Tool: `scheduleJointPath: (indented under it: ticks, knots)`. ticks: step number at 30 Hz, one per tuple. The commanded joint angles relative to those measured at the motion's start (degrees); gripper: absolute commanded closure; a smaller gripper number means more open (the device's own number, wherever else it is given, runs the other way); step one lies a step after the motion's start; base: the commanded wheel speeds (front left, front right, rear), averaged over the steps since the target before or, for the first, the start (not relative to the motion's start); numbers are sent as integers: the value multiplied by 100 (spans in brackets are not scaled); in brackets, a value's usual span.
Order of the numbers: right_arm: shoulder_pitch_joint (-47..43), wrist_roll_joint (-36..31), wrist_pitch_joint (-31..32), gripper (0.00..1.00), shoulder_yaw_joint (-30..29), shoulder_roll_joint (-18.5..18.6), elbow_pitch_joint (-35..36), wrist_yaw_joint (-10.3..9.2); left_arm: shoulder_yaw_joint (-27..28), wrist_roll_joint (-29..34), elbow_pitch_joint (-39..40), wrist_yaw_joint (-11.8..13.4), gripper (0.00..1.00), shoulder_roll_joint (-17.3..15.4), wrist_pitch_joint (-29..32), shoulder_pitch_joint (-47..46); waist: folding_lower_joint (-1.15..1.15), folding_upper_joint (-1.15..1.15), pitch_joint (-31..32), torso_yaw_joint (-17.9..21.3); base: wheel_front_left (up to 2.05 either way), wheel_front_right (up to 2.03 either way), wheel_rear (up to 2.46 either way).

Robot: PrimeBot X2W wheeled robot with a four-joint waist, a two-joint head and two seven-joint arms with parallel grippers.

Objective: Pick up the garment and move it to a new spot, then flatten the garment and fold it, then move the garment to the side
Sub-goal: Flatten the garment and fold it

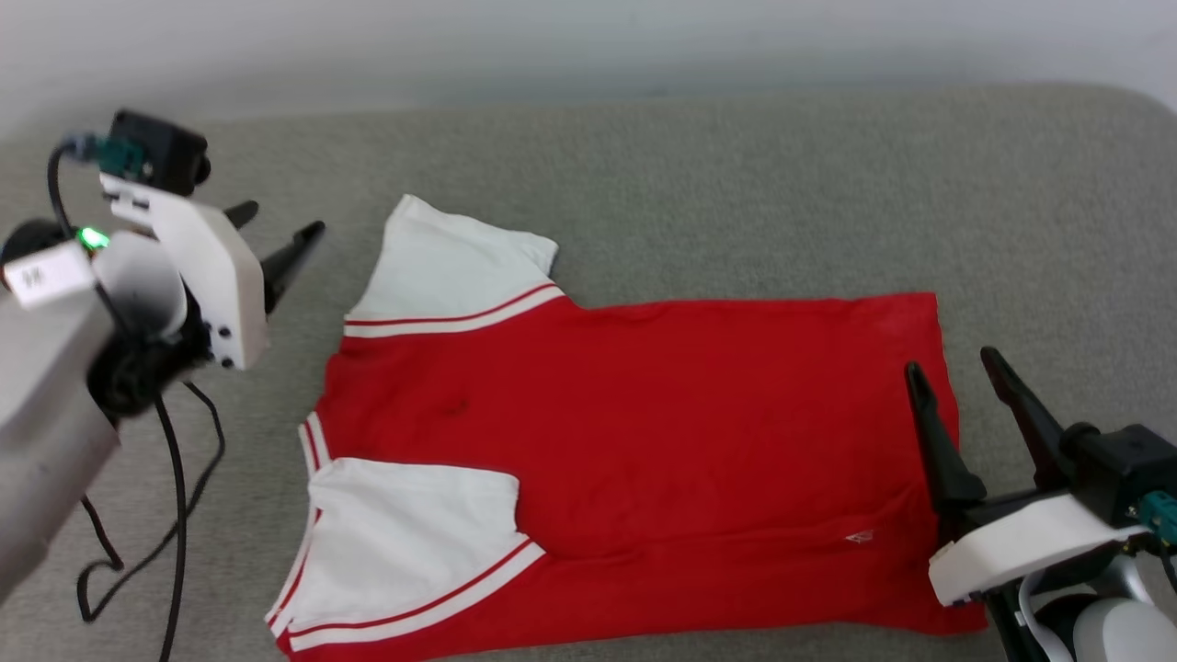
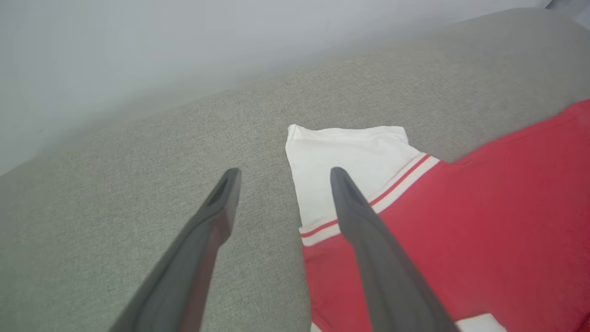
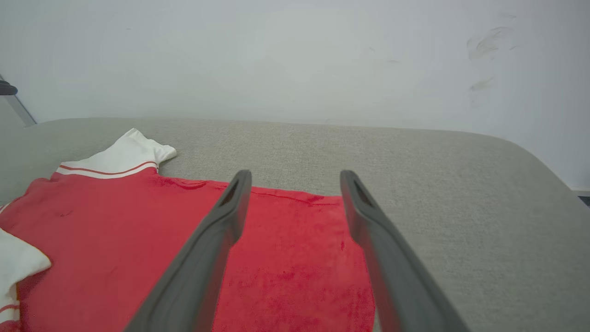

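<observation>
The garment (image 1: 644,441), a red jersey with white sleeves and red-and-white trim, lies spread on the grey padded surface, neck end to the left, hem to the right. Its near long edge is folded over, with one white sleeve (image 1: 414,524) lying on top of the red. My left gripper (image 1: 280,230) hovers open to the left of the far sleeve (image 2: 341,161), holding nothing. My right gripper (image 1: 956,363) stands open above the hem (image 3: 295,258) at the right end, empty too.
The grey cushioned surface (image 1: 736,184) stretches beyond the garment to a pale wall (image 3: 276,55). Black cables (image 1: 175,478) hang from my left arm over the surface at the left. Bare surface lies behind the garment and to its right.
</observation>
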State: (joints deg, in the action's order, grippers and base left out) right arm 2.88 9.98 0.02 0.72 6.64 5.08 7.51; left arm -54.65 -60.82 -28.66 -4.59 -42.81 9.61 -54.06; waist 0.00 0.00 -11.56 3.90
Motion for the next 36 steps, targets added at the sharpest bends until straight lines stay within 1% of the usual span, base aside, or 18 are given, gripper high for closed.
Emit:
scheduleJointPath:
  ticks: [1, 5, 8, 12, 19, 25, 26, 27, 29, 31, 33, 36]
  knots:
    - [141, -88, -32, 0, 21, -61, 67, -5, -66, -49, -81, -96, 0, -39, 384, -290, 0, 0, -470, 326, 0, 0, 0]
    - [292, -160, -64, 0, 41, -137, 155, -5, -136, -242, -259, -215, 0, -69, 1289, -928, 0, 0, -870, 504, 0, 0, 0]
    - [392, -211, -90, 0, 66, -192, 207, -5, -156, -425, -373, -251, 0, -24, 1895, -1330, 0, 0, -1156, 602, 0, 0, 0]
    - [526, -285, -131, 0, 133, -248, 283, -5, -202, -507, -559, -267, 0, 5, 2502, -1767, 0, 0, -1510, 737, 0, 0, 0]
    - [696, -355, -167, 0, 159, -303, 316, -5, -329, -435, -997, -274, 0, 132, 2889, -2165, 0, 0, -1908, 874, 0, 0, 0]
    - [790, -361, -201, 0, 132, -326, 275, -5, -746, -309, -1247, -280, 0, 178, 3258, -1888, 0, 0, -1975, 891, 0, 0, 0]
    - [806, -358, -196, 0, 125, -329, 273, -5, -806, -294, -1257, -283, 58, 174, 3271, -1830, 0, 0, -1968, 890, 0, 0, 0]
    - [818, -365, -200, 0, 120, -330, 272, -5, -831, -323, -1257, -284, 100, 183, 3233, -1764, 0, 0, -1951, 890, 0, 0, 0]
    - [861, -369, -193, 0, 107, -333, 277, -5, -886, -388, -1186, -286, 100, 199, 3156, -1649, 0, 0, -1902, 891, 0, 0, 0]
    - [928, -342, -194, 0, 81, -337, 305, -5, -860, -402, -1163, -286, 100, 169, 2953, -1636, 0, 0, -1834, 890, 0, 0, 0]
    - [980, -351, -146, 0, 23, -318, 344, -5, -925, -305, -1063, -288, 100, 148, 2767, -1663, 0, 0, -1734, 850, 0, 0, 0]
    - [1110, -410, 55, 0, -30, -117, 410, -5, -939, -275, -888, -288, 100, 157, 2346, -1703, 0, 0, -1540, 771, 0, 0, 0]
